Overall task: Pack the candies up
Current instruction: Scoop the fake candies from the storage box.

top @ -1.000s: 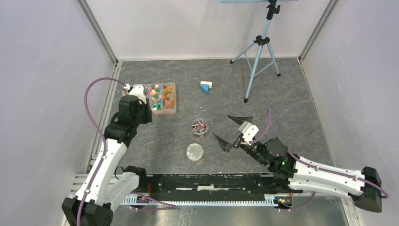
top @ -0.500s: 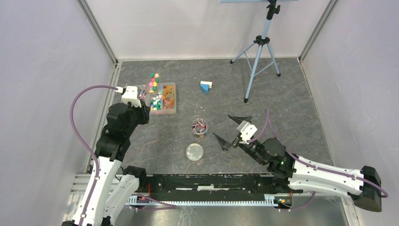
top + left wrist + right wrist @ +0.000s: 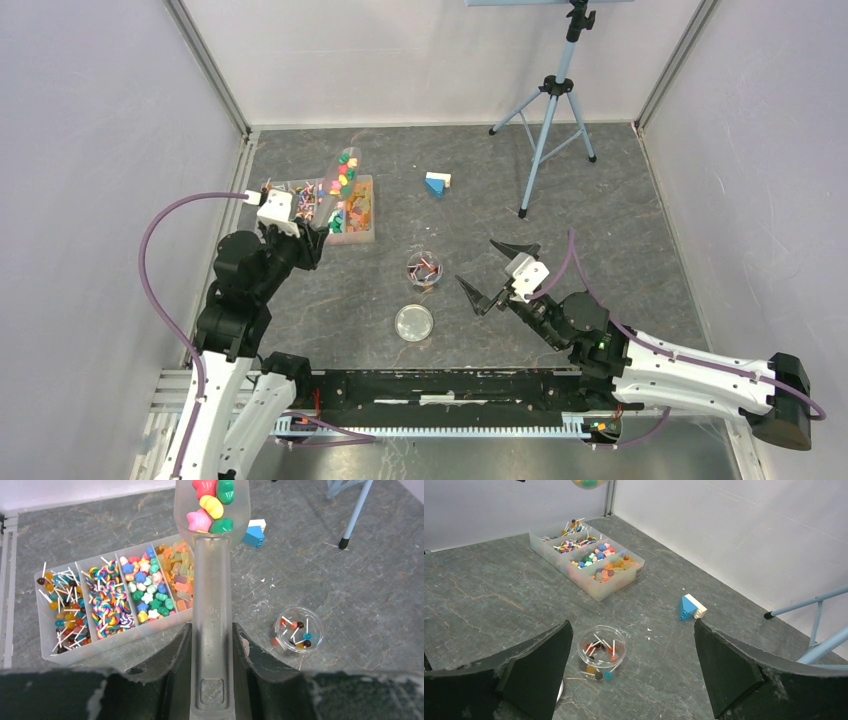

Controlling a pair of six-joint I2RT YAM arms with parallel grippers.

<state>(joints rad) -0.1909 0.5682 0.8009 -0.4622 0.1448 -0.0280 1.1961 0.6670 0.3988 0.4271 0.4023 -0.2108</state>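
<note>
From above, my left gripper (image 3: pixel 303 216) is clamped on the handle of a clear scoop (image 3: pixel 335 188). A second ago it was down over the tray (image 3: pixel 372 212) by the table's far left corner. Now the scoop has come up and swung toward the far edge, with a heap of candies (image 3: pixel 345 170) in its bowl. I take the scooping as done and the carry to the cup (image 3: pixel 425 268) as the step in hand. The cup stands near the middle of the table, with its lid (image 3: pixel 413 322) off and lying nearer my edge. My right gripper (image 3: pixel 474 262) waits just right of the cup, jaws spread wide on nothing, and has barely shifted.

On the left wrist, the left gripper (image 3: pixel 211 647) pinches the scoop (image 3: pixel 211 600) handle from both sides. The candies (image 3: pixel 210 502) are pink, yellow and green pieces, piled in the bowl and none spilling. The tray (image 3: pixel 49 647) lies below with four stocked compartments, and the cup (image 3: pixel 299 630) is off to the right, well apart.

On the right wrist, the right gripper (image 3: pixel 632 626) hangs open with the cup (image 3: pixel 601 649) on the table between and below its fingers, a few lollipops inside. The tray (image 3: pixel 596 591) lies beyond it. The scoop (image 3: pixel 590 482) bowl just shows at the top edge, high above the tray. I judge a level carry matters most now, since tilting would shed the load.
</note>
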